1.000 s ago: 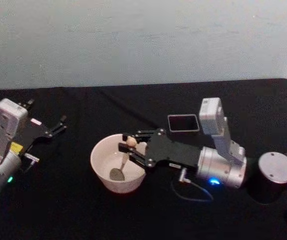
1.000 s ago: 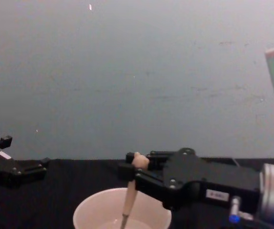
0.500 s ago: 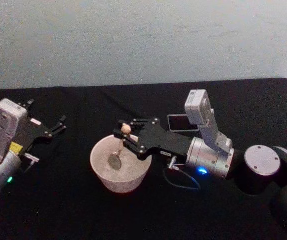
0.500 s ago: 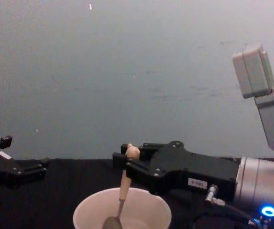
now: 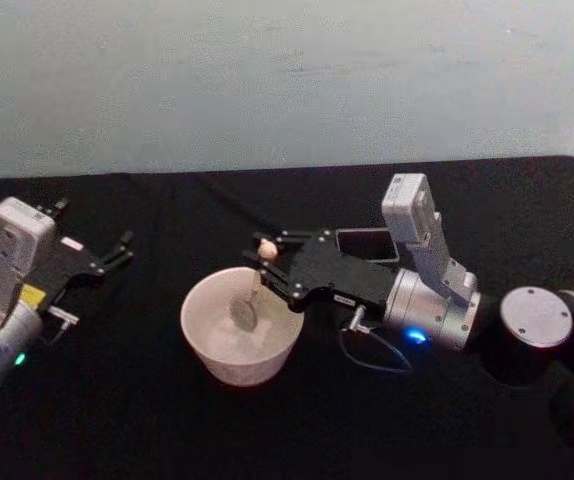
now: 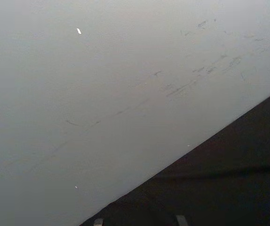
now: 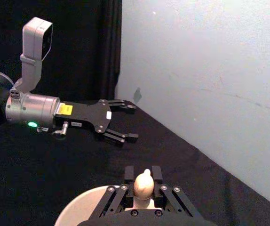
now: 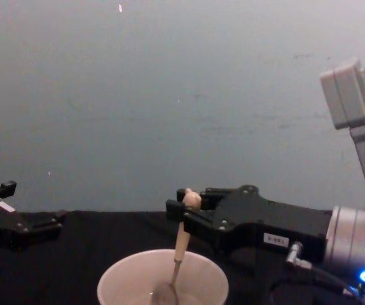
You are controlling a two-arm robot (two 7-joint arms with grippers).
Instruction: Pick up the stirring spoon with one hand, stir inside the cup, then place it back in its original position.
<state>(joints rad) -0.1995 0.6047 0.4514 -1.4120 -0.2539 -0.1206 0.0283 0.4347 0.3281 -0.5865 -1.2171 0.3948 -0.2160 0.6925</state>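
- The stirring spoon [image 5: 252, 295] is gripped by the right tool [image 5: 270, 263], whose jaws are closed on the beige handle just under the carved knob. The metal bowl hangs inside the cup [image 5: 235, 368], near its middle.
- Stirring is judged to be the step in hand. A small circle should be traced, with the bowl held low but clear of the cup's wall, so that the cup is not pushed across the tabletop [image 5: 147, 430].
- The spoon should be held near upright and the grip left firm, since so thin a handle could pivot.
- The dark holder [image 5: 367, 243] stands just behind the right tool and should be cleared on each sweep.
- The left tool [image 5: 117, 252] is parked at the tabletop's left, fingers spread.
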